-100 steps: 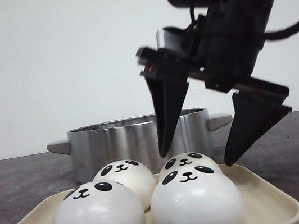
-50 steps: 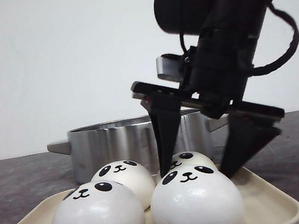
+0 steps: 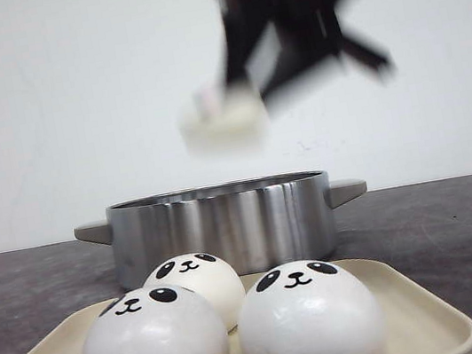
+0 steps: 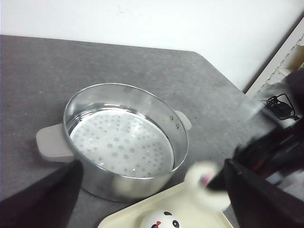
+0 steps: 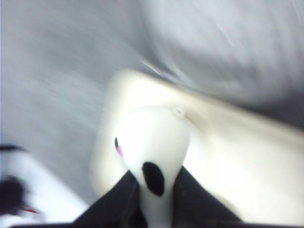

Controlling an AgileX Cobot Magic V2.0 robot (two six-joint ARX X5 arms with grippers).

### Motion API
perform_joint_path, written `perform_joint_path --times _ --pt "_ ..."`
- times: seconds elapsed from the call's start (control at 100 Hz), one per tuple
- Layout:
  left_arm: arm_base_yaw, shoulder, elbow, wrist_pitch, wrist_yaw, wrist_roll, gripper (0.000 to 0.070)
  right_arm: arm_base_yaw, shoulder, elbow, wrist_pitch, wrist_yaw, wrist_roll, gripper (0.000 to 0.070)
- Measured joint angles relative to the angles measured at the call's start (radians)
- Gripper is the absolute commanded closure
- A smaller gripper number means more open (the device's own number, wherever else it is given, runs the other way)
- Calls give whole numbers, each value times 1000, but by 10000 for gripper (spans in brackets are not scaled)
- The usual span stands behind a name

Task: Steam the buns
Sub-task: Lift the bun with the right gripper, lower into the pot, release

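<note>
Here, fingers: right gripper clamped on one bun, squeezing it.
Held bun: blurred, in the air above the pot.
Left gripper: fingers apart.
Other buns: three on the tray.

right arm: raised high, blurred in the front view
right gripper: fingers pinched on one of the buns, squeezed between the black fingers
left gripper: fingers spread wide apart, holding nothing
</note>
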Motion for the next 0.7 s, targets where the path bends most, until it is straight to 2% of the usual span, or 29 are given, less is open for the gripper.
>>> perform_joint_path --times 0.07,0.28,0.45,0.7 --pt "0 0 0 0 -19 0 146 0 -47 71 6 23 -2 693" --pt "0 0 0 0 -56 0 146 -31 -12 304 5 190 -85 693" --pt "0 7 0 1 -79 0 146 -94 113 426 14 197 -171 693" --pt "0 13 0 0 -80 0 146 -180 412 424 75 200 -219 693"
